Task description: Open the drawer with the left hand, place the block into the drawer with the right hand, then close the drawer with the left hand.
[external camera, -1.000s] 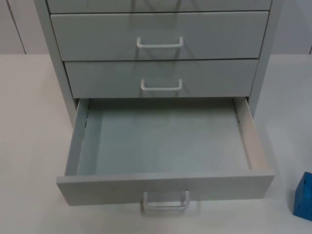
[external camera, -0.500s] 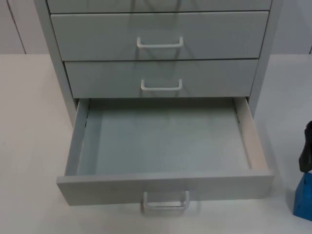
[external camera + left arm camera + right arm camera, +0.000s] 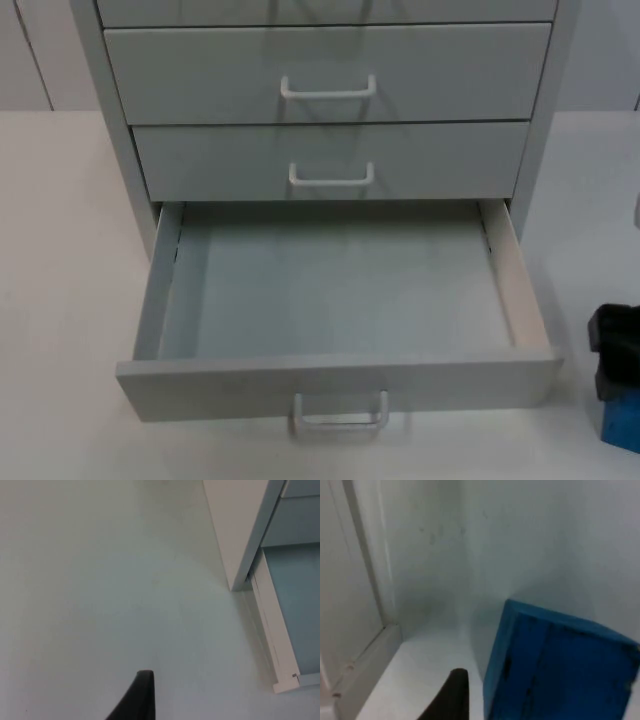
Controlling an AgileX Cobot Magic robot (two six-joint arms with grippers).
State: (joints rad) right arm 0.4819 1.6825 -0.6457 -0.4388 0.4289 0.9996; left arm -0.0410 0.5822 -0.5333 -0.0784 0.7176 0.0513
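Your right hand (image 3: 618,345) is at the right side of the top view, just above the block (image 3: 620,415) and close to the front right corner of the drawer (image 3: 338,385). You cannot tell if its fingers are apart or together. One black fingertip (image 3: 451,695) sits right beside the block (image 3: 560,667) in the right wrist view, but you cannot tell if it touches the block.

The block is blue. It sits on the tabletop (image 3: 60,300), to the right of the drawer and not inside it.

The drawer is the lowest one in the grey cabinet (image 3: 115,130). It is pulled far out toward you. Its floor is bare, with nothing in it. Its white handle (image 3: 340,412) sticks out at the front. The two drawers above it are pushed in, and each has its own white handle.

Your left hand waits over the bare tabletop (image 3: 100,580) to the left of the cabinet. One black fingertip (image 3: 140,697) shows in the left wrist view, with the cabinet's corner (image 3: 240,535) and the drawer's side (image 3: 272,630) nearby. You cannot tell if this hand's fingers are apart or together. It holds nothing that you can see.
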